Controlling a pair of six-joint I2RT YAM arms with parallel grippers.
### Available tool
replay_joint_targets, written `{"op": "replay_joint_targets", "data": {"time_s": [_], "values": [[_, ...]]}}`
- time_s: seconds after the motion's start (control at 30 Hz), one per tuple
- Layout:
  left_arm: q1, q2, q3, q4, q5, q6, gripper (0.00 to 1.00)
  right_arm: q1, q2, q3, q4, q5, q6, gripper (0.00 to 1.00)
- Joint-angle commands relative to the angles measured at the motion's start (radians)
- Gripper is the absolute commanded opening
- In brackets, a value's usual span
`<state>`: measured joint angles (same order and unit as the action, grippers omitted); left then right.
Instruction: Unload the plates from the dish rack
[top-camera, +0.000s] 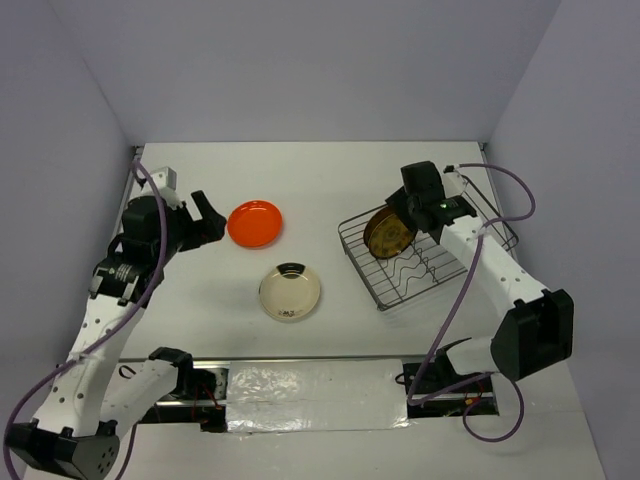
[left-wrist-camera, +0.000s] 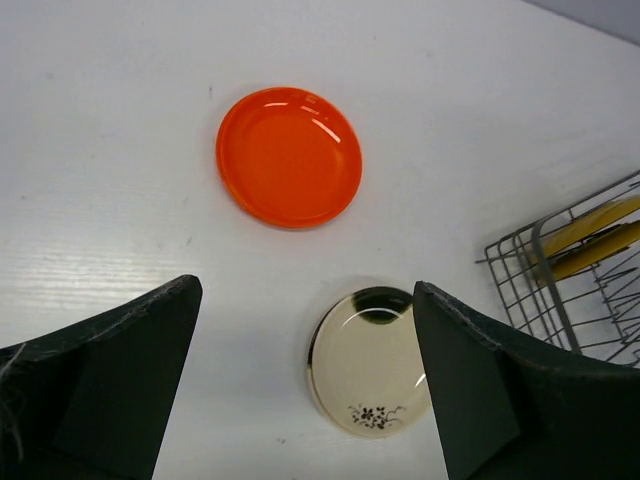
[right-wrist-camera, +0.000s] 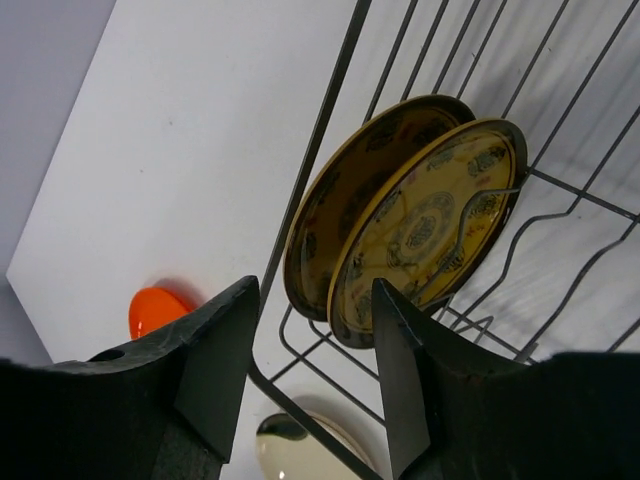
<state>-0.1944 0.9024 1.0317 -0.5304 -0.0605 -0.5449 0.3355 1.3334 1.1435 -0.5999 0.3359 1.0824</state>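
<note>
The wire dish rack (top-camera: 360, 265) stands at the right. In it two yellow plates with dark brown pattern (right-wrist-camera: 425, 225) stand on edge, side by side. My right gripper (top-camera: 405, 205) hangs over their top edge. In the right wrist view the plates stand up beyond its fingertips. The orange-red plate (top-camera: 254, 222) and the cream plate (top-camera: 290, 292) lie flat on the table. My left gripper (top-camera: 205, 218) is wide open just left of the orange-red plate (left-wrist-camera: 288, 155), with nothing between its fingers (left-wrist-camera: 305, 288).
White walls close the table in on the left, back and right. A foil-covered strip (top-camera: 310, 385) runs along the near edge between the arm bases. The rack's corner (left-wrist-camera: 520, 270) shows at the right of the left wrist view, next to the cream plate (left-wrist-camera: 370, 365).
</note>
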Motion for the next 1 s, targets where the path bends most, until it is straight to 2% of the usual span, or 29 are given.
{"op": "replay_joint_targets", "data": {"time_s": [0.0, 0.1, 0.2, 0.33, 0.37, 0.4, 0.5, 0.83, 0.97], "values": [[0.003, -0.034, -0.062, -0.048, -0.061, 0.114, 0.99, -0.018, 0.048, 0.002, 0.057, 0.006, 0.05, 0.56], [0.004, -0.022, -0.094, -0.049, -0.107, 0.123, 0.99, -0.018, 0.101, 0.033, 0.02, 0.006, 0.065, 0.51], [0.019, 0.004, -0.114, -0.039, -0.07, 0.132, 1.0, -0.02, 0.119, 0.027, 0.009, 0.006, 0.083, 0.49], [0.024, 0.012, -0.122, -0.045, -0.071, 0.138, 0.99, -0.021, 0.113, -0.017, 0.05, 0.008, 0.111, 0.4], [0.024, 0.006, -0.128, -0.042, -0.068, 0.14, 0.99, -0.021, 0.113, -0.025, 0.06, 0.006, 0.113, 0.37], [0.024, 0.003, -0.131, -0.04, -0.067, 0.138, 0.99, -0.024, 0.122, -0.028, 0.061, 0.002, 0.119, 0.22], [0.024, -0.007, -0.134, -0.039, -0.07, 0.137, 1.0, -0.024, 0.128, -0.01, 0.012, 0.012, 0.149, 0.11], [0.024, 0.013, -0.081, -0.034, -0.019, 0.092, 1.0, -0.024, -0.005, 0.038, -0.032, -0.018, 0.194, 0.09], [0.024, 0.026, 0.043, -0.057, 0.01, 0.01, 0.99, -0.016, -0.114, 0.085, 0.001, -0.069, 0.136, 0.03]]}}
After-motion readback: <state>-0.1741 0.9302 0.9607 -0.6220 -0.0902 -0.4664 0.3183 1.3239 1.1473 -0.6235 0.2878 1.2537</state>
